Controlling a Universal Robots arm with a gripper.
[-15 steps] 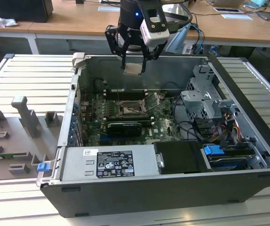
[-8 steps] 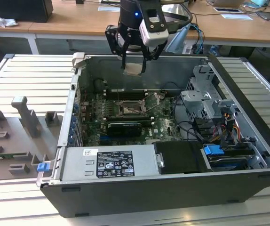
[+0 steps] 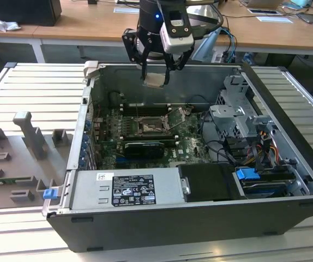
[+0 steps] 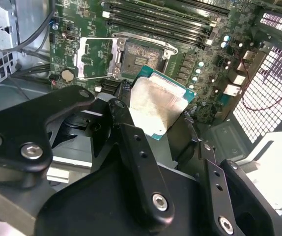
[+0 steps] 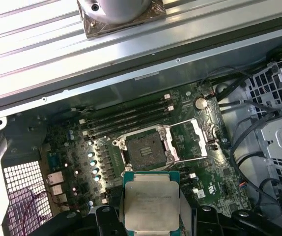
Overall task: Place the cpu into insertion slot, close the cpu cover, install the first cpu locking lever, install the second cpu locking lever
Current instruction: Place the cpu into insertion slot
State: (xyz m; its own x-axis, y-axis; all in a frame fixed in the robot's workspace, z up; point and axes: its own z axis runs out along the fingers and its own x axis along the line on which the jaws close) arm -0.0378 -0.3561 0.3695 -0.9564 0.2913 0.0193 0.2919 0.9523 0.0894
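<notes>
My gripper [image 3: 155,76] hangs above the open computer case, shut on the cpu [image 3: 155,81], a flat square chip with a pale metal face. In both wrist views the cpu [image 4: 155,105] [image 5: 151,201] sits between the black fingers [image 4: 126,123], well above the green board. The insertion slot [image 3: 148,126] [image 4: 138,55] [image 5: 143,146] lies below, slightly offset from the chip, its dark centre uncovered. The cpu cover [image 4: 96,58] [image 5: 192,140] [image 3: 176,116] stands swung open beside the slot. A thin metal lever [image 4: 146,38] runs along the slot's edge.
Memory slots [image 5: 126,115] run beside the socket. A long black card [image 3: 143,148] lies in front of it, then a labelled power supply [image 3: 126,188]. A drive cage [image 3: 238,109] and cables [image 3: 222,150] fill the exterior view's right. A grey fixture [image 3: 31,136] stands left of the case.
</notes>
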